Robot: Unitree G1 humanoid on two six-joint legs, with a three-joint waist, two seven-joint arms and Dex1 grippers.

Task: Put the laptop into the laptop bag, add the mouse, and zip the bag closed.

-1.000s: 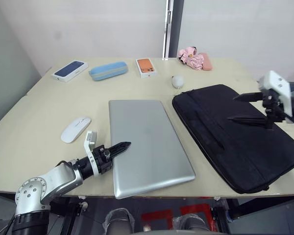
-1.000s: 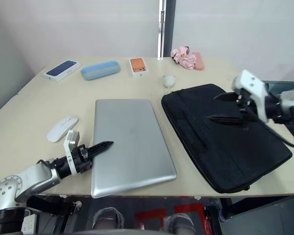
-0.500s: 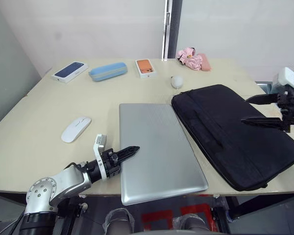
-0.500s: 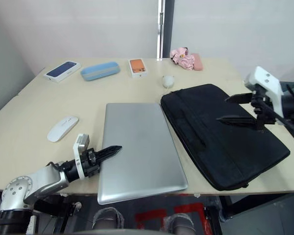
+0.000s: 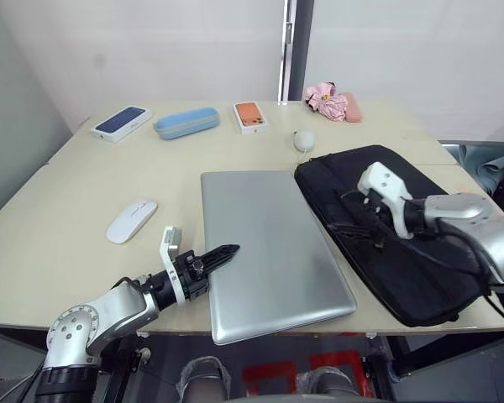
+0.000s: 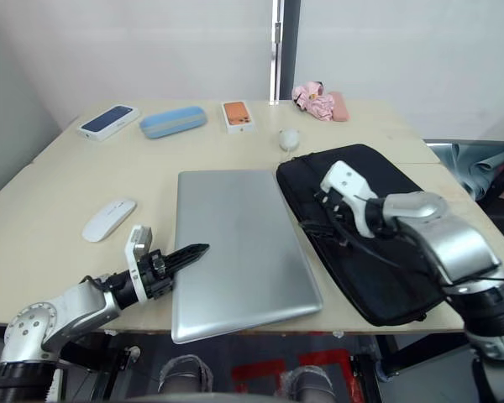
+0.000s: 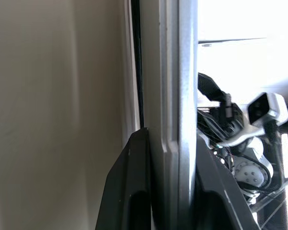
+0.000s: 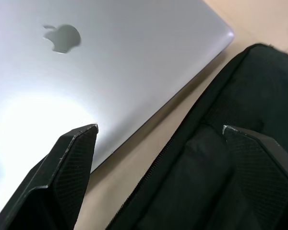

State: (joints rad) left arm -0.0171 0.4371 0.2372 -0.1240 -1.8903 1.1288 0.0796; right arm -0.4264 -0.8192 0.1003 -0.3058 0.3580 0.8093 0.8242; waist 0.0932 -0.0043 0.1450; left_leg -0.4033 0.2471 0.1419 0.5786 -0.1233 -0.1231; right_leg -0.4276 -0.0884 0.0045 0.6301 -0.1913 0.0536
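The left gripper (image 5: 223, 253) pinches the flat silver metal laptop's (image 5: 269, 243) edge. The right gripper (image 8: 158, 129), jaws spread wide, hangs over the big black fabric laptop bag (image 5: 420, 252).

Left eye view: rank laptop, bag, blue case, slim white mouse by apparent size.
1. Laptop and bag: alike in apparent size; the right arm covers part of the bag, so no ranking between them.
2. Blue case.
3. Mouse, though it lies nearer the camera.
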